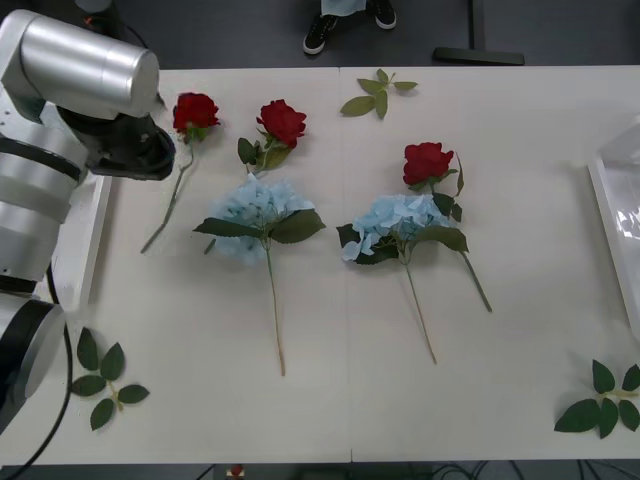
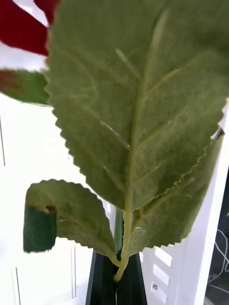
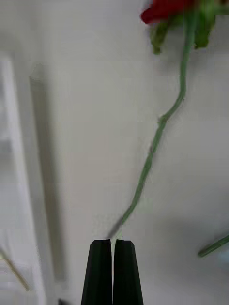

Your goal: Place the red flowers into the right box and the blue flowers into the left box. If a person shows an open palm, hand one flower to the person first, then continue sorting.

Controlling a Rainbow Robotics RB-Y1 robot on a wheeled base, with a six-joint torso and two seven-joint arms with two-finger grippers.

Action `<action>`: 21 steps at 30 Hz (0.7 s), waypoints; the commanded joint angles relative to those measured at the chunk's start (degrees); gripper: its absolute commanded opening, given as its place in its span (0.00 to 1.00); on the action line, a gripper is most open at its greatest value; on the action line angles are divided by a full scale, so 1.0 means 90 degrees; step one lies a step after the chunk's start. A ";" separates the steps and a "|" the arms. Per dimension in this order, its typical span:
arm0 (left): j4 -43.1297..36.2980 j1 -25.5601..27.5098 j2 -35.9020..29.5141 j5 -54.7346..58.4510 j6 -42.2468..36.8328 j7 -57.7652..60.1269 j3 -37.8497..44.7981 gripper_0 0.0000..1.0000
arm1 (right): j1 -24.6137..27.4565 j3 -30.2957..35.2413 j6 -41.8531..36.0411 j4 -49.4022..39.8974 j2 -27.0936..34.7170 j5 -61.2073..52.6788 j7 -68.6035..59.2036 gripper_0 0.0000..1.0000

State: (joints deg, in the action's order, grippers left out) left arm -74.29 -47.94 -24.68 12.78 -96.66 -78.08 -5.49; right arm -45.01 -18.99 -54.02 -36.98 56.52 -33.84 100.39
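Three red flowers lie on the table: one at the far left (image 1: 195, 110), one beside it (image 1: 283, 122), one right of centre (image 1: 428, 162). Two blue flowers (image 1: 258, 215) (image 1: 400, 220) lie just in front of them. My right gripper (image 2: 116, 281) is shut on the stem of another red flower (image 2: 28, 24), whose big leaves (image 2: 138, 95) hang over the right box (image 2: 205, 228). My left gripper (image 3: 113, 271) is shut, its tips lined up with the stem end of the far-left red flower (image 3: 167, 9); that stem (image 3: 152, 152) lies flat on the table.
The left box (image 1: 85, 250) is mostly covered by my left arm (image 1: 80, 70); its rim (image 3: 14, 143) runs beside the stem. The right box (image 1: 620, 220) sits at the table's right edge. Loose leaf sprigs lie at the back (image 1: 378, 92), front left (image 1: 105, 375) and front right (image 1: 605, 400).
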 commanded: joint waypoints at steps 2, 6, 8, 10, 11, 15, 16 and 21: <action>-0.1580 0.0659 -0.1125 0.0748 -0.0735 -0.0240 0.0053 0.00 | -0.0029 0.0000 -0.0053 -0.0032 0.0126 -0.0049 0.0046 0.07; -0.2127 0.1030 -0.1691 0.1285 -0.0813 -0.0211 0.0053 0.00 | 0.0011 0.0000 -0.0043 -0.0032 0.0126 -0.0088 0.0056 0.54; -0.2136 0.1069 -0.1798 0.1451 -0.0764 -0.0192 0.0092 0.00 | 0.0020 0.0010 -0.0043 -0.0022 0.0126 -0.0195 0.0066 0.61; -0.2136 0.1069 -0.1789 0.1451 -0.0764 -0.0201 0.0160 0.00 | 0.0020 0.0010 -0.0043 -0.0032 0.0126 -0.0205 0.0075 0.63; -0.2136 0.1069 -0.1779 0.1461 -0.0744 -0.0192 0.0190 0.00 | 0.0020 0.0010 -0.0043 -0.0032 0.0126 -0.0215 0.0085 0.67; -0.2146 0.1069 -0.1720 0.1529 -0.0549 -0.0240 0.0238 0.06 | 0.0011 0.0010 -0.0053 -0.0032 0.0126 -0.0371 0.0154 0.72; -0.2146 0.1069 -0.1720 0.1539 -0.0500 -0.0240 0.0248 0.24 | 0.0011 0.0010 -0.0062 -0.0052 0.0126 -0.0410 0.0163 0.72; -0.2136 0.1069 -0.1662 0.1607 -0.0139 -0.0240 0.0238 1.00 | 0.0011 0.0137 -0.0736 -0.0520 0.0282 -0.1162 0.0349 0.73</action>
State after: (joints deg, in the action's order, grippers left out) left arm -92.81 -37.16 -39.84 27.05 -99.25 -78.20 -3.63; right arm -44.96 -18.96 -57.63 -37.66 56.54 -41.63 100.90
